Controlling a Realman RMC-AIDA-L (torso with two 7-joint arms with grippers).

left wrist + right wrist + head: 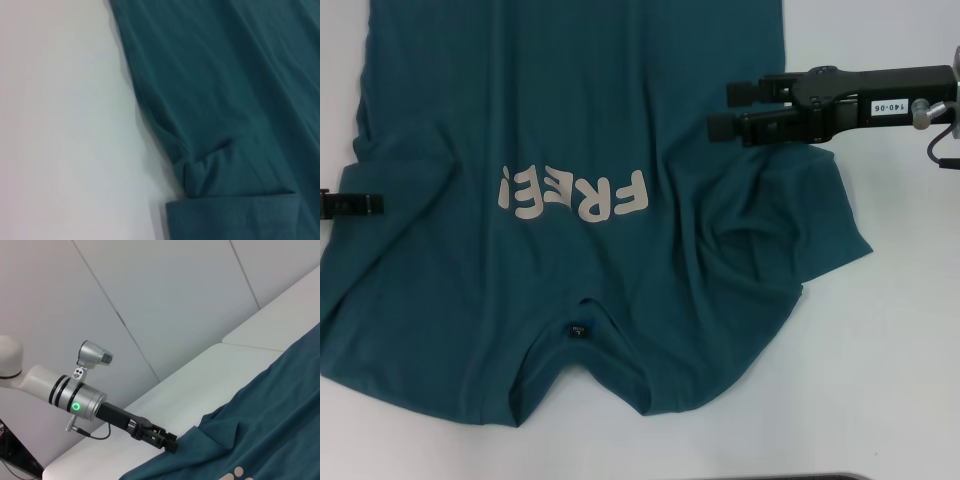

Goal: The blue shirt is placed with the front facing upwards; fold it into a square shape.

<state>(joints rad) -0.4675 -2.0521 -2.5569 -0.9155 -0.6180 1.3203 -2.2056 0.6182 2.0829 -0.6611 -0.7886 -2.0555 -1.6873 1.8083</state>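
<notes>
The blue shirt lies spread on the white table, front up. Its off-white "FREE!" print reads upside down in the head view, and the small dark neck label is near the table's front edge. My right gripper comes in from the right and sits open above the rumpled right sleeve. Only the tip of my left gripper shows, at the shirt's left sleeve. The right wrist view shows the left gripper at the shirt's edge. The left wrist view shows a hemmed sleeve.
Bare white table lies to the left of the shirt, and more of it at the front right. Grey wall panels rise behind the table. A dark strip runs along the table's front edge.
</notes>
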